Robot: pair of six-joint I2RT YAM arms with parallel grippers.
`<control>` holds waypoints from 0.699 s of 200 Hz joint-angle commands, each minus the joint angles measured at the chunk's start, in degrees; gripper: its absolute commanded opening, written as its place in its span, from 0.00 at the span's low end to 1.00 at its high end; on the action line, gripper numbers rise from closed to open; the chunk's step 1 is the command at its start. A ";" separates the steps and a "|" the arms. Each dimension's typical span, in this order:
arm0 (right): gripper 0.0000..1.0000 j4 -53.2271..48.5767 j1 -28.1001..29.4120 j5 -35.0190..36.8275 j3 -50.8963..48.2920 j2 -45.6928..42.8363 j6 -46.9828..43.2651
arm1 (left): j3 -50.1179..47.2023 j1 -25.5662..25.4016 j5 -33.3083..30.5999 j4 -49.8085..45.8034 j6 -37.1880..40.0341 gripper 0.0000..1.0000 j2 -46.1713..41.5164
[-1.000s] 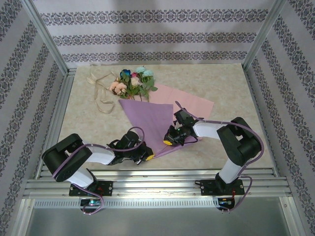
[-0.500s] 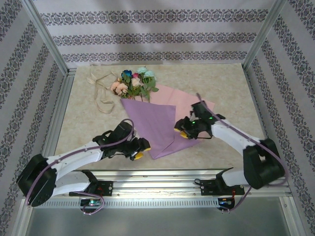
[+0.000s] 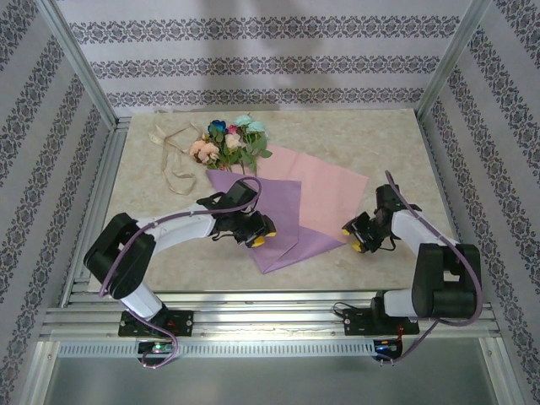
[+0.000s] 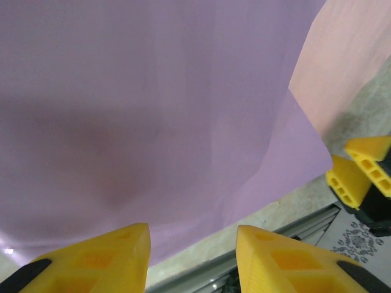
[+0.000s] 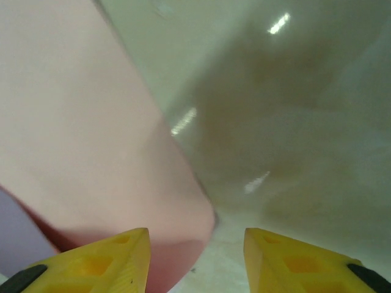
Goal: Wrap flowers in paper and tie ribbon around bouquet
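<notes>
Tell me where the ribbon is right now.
In the top view, the ribbon lies loosely looped on the far left of the table, just left of the flowers.

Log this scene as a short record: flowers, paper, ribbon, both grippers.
flowers: blooms beyond the paper's far left corner
paper: lying flat, lilac flap folded over the pink part
ribbon: loose, untied, left of the flowers
left gripper: open, over the lilac flap, holding nothing
right gripper: open, at the pink part's near edge, holding nothing
</notes>
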 commanded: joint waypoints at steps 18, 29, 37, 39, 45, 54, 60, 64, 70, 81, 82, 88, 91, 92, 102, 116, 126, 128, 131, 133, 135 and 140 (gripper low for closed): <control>0.37 5.59 2.94 -2.93 -1.75 2.62 5.23 | 3.49 0.29 -1.88 -1.32 6.02 0.40 4.78; 0.33 6.74 3.45 -3.12 -2.29 3.32 6.41 | 4.26 0.29 -2.01 -1.23 6.59 0.40 6.30; 0.31 7.88 3.74 -3.21 -2.84 3.60 7.43 | 4.85 0.25 -1.99 -1.10 7.03 0.39 7.23; 0.30 8.13 3.77 -3.22 -2.98 3.61 7.61 | 4.93 0.28 -1.97 -1.09 7.12 0.39 7.44; 0.27 8.80 3.94 -3.21 -3.37 3.67 8.40 | 5.27 0.29 -2.14 -1.08 7.59 0.39 7.95; 0.21 9.64 4.19 -3.18 -3.61 3.34 9.20 | 5.57 0.37 -2.28 -1.19 8.15 0.39 8.61; 0.19 9.87 4.45 -2.81 -3.55 2.76 9.58 | 5.66 0.45 -2.45 -1.29 8.53 0.38 9.00; 0.18 9.86 4.60 -2.47 -3.47 2.31 9.77 | 5.73 0.47 -2.54 -1.34 8.68 0.38 9.19; 0.16 9.81 4.91 -1.90 -3.23 1.46 10.13 | 5.60 0.55 -2.69 -1.35 8.91 0.38 9.45; 0.15 9.79 5.22 -1.24 -2.86 -0.03 10.71 | 5.27 0.82 -2.60 -0.98 9.08 0.37 9.73; 0.15 9.78 5.29 -1.22 -2.80 -0.18 10.80 | 5.24 0.82 -2.59 -0.90 9.08 0.37 9.73; 0.19 9.46 5.44 -1.11 -2.38 -0.82 11.16 | 5.04 0.97 -2.60 -0.59 9.15 0.37 9.74; 0.22 8.97 5.56 -1.07 -2.12 -1.27 11.27 | 4.99 0.99 -2.66 -0.40 9.09 0.37 9.69; 0.23 8.76 5.59 -1.04 -2.08 -1.37 11.30 | 4.93 1.00 -2.66 -0.34 9.13 0.37 9.67; 0.32 6.77 5.92 -0.93 -1.43 -2.76 12.21 | 4.77 1.17 -2.67 0.21 9.27 0.37 9.65; 0.37 4.58 6.20 -1.11 -1.64 -5.42 14.25 | 5.08 1.35 -2.67 0.03 9.61 0.37 9.81; 0.38 3.12 6.32 -0.95 -2.22 -7.27 16.06 | 5.24 1.44 -2.80 -0.44 9.74 0.36 9.99; 0.38 2.90 6.37 -0.87 -2.32 -7.70 16.42 | 5.25 1.44 -2.81 -0.33 9.78 0.36 10.00; 0.38 2.56 6.38 -0.71 -2.57 -8.25 16.95 | 5.24 1.44 -2.81 -0.31 9.80 0.36 9.93; 0.38 2.39 6.40 -0.64 -2.72 -8.55 17.37 | 5.18 1.44 -2.84 -0.23 9.79 0.36 9.92; 0.38 2.28 6.45 -0.53 -2.91 -8.83 17.78 | 5.21 1.44 -2.84 -0.14 9.79 0.36 9.89; 0.38 2.42 6.48 -0.34 -3.47 -9.38 18.86 | 5.06 1.44 -2.76 -0.03 9.71 0.35 9.76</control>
